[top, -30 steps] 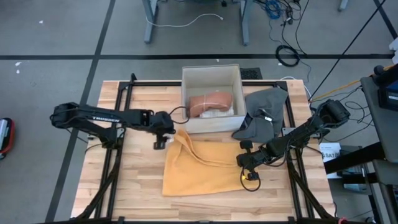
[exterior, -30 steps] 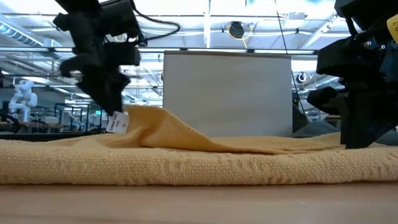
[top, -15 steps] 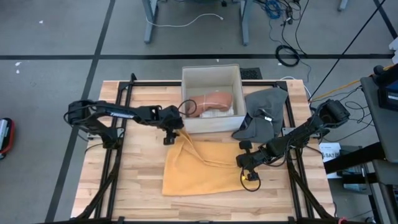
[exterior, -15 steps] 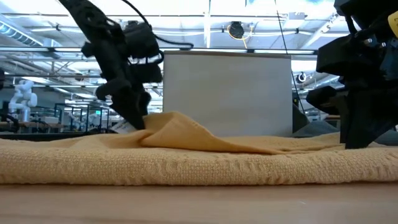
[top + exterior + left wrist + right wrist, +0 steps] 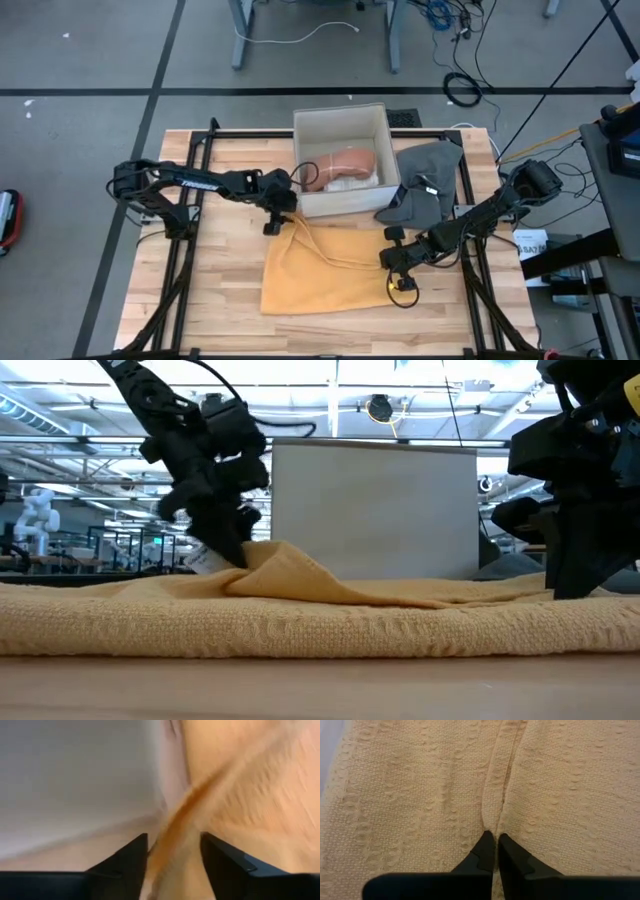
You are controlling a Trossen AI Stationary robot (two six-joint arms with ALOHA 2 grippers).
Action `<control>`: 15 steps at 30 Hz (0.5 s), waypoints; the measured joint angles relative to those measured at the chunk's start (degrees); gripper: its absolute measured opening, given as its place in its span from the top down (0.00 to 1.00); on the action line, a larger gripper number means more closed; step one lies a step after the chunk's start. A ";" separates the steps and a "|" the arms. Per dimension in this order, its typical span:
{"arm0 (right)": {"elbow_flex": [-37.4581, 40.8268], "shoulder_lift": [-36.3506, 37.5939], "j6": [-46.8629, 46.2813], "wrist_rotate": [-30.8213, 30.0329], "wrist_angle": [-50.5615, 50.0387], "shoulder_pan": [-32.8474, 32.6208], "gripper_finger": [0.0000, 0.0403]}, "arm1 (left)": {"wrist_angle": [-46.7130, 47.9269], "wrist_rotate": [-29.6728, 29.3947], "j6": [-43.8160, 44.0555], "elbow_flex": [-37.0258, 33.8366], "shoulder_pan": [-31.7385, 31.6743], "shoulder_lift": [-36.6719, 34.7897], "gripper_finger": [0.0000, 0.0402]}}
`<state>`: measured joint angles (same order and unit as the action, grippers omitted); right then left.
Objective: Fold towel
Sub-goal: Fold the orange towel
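Observation:
A yellow towel [image 5: 325,265] lies spread on the wooden table, its far left corner [image 5: 280,555] humped up. My left gripper [image 5: 272,224] points down at that corner beside the white box. Its fingers are open on either side of the towel's raised ridge [image 5: 175,845]. My right gripper [image 5: 392,268] is shut on the towel at its right edge. My left gripper comes slanting down from the table's left, one finger [image 5: 125,865] on each side of the corner ridge. I cannot tell whether the fingers touch the cloth. My right gripper pinches a small pucker of the towel [image 5: 494,822] between its fingertips, slanting down from the right. A crease runs away from the tips. The towel around it lies flat on the table.
A white box [image 5: 340,120] holding a pinkish cloth stands at the far middle, right behind the towel's humped corner. A grey cloth [image 5: 425,180] lies right of the box. Black frame rails [image 5: 190,250] run along the table's sides.
My left gripper has moved toward the table's right and down to the towel's far left corner, tipping and rolling as it went. It now stands over the hump beside the box. The right gripper has kept still.

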<state>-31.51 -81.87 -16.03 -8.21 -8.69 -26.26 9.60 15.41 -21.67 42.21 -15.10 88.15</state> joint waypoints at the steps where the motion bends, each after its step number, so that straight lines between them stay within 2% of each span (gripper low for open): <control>1: 0.00 0.00 0.00 -0.02 0.04 0.00 0.99 | 1.79 0.26 -0.37 -0.02 0.01 0.01 0.58; 5: 0.00 0.00 0.05 -0.02 0.43 0.00 0.99 | 5.29 0.16 -0.68 -0.02 0.01 0.01 0.73; 12: 0.00 0.00 0.15 -0.04 0.36 0.04 0.99 | 3.90 0.62 -2.93 0.01 2.86 -0.46 0.91; 15: 0.00 0.05 0.25 0.35 -0.14 0.04 0.99 | 6.40 0.37 -3.10 1.21 3.65 -1.07 0.98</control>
<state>-31.51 -81.81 -15.78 -7.86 -8.83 -26.22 16.01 15.78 -24.77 43.42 -11.46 87.08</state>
